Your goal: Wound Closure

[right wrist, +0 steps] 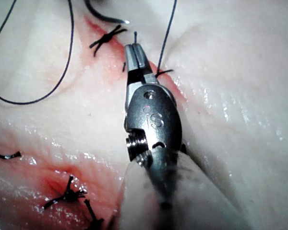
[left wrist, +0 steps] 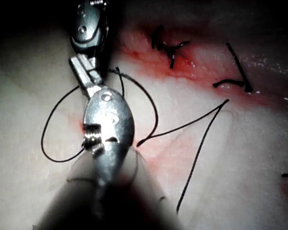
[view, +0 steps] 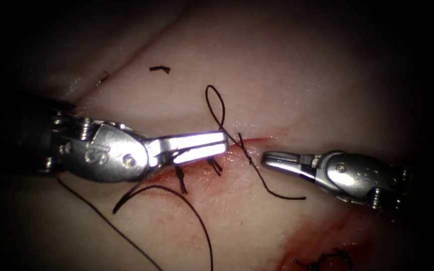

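Black suture thread (view: 197, 216) trailed across the near foreground of the pale pork tissue (view: 327, 75). Above it, the left arm's steel needle driver (view: 225, 142) reached in along the red-stained cut (view: 257, 142), its jaws only narrowly parted. I couldn't tell whether they pinched anything. Just below its wrist, towards the cut's left end, the dark curved needle (view: 126, 198) seemed to lie loose on the tissue, held by neither tool. A thin upright loop of thread (view: 215, 103) stood right at the left tool's tips. The free thread tail (view: 264, 185) slanted down and rightward, crossing the gap between the tools. The right arm's steel needle driver (view: 266, 158), closed and apparently empty, pointed leftward and sat nearer that tail, just beside it.
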